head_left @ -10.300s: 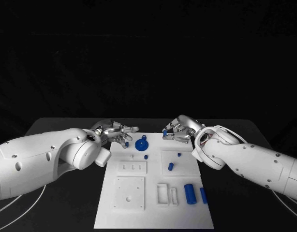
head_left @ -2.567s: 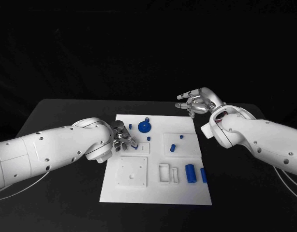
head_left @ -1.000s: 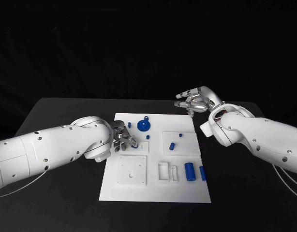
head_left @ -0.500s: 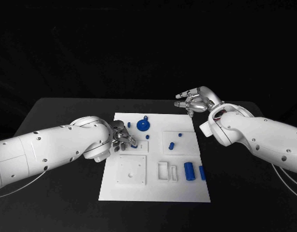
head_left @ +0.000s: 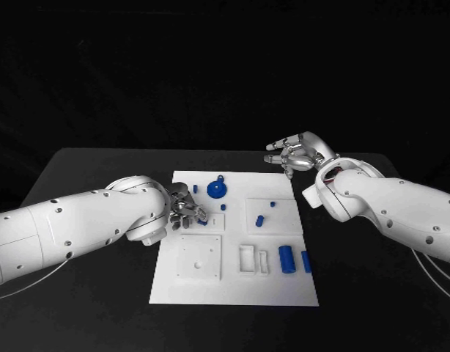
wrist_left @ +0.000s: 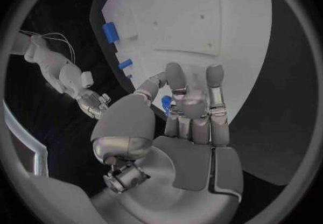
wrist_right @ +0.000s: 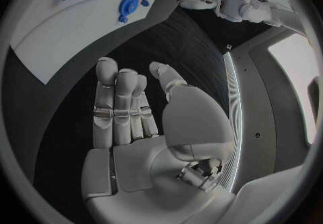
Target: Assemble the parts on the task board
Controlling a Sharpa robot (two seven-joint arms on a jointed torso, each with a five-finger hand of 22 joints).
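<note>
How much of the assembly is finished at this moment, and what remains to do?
Done, it seems: a round blue part and small pegs sit on the board. In hand: the left hand pinches a small blue piece over the board's left side. The right hand is open, off the board. Left: two blue cylinders lie loose near the front.

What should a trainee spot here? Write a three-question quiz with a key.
1. True or false: the right robot hand holds a blue cylinder.
2. The left robot hand, pinching a small blue part, is: A) at the left edge of the task board; B) off the table; C) at the board's near right corner.
3. Fill in: the round blue part lies toward the board's ___ end, seen from the robot.
Key: 1 false, it is open over the black table; 2 A; 3 far.
</note>
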